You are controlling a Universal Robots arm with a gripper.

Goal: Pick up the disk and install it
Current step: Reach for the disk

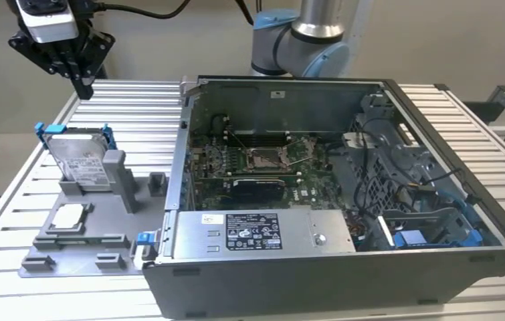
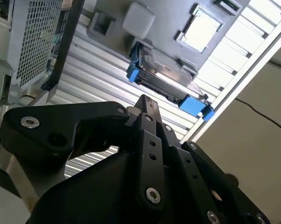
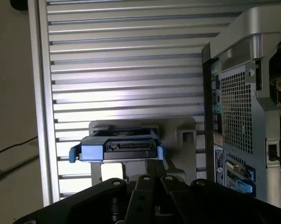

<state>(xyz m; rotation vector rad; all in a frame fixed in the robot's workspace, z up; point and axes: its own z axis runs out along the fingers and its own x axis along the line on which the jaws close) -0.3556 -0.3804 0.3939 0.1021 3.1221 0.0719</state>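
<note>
The disk [image 1: 81, 158] stands on edge in a slot of the grey fixture [image 1: 91, 251] at the exterior view's left, its white label facing forward and blue bracket tabs at its top corners. My gripper [image 1: 83, 85] hangs in the air above and behind it, apart from it, fingers shut together with nothing between them. In both wrist views the black fingers point toward the disk [image 2: 165, 78] [image 3: 118, 147], whose blue bracket frames its connector edge. The fingertips [image 2: 145, 101] [image 3: 154, 163] meet at a narrow tip.
An open computer case [image 1: 395, 90] lies on the slatted metal table [image 1: 136, 100], with a motherboard [image 1: 261, 160] and a labelled power-supply box [image 1: 252, 231] inside and a drive bay [image 1: 426, 231] at its right. A small square chip [image 1: 67, 215] sits on the fixture. The arm's base [image 1: 310, 40] stands behind the case.
</note>
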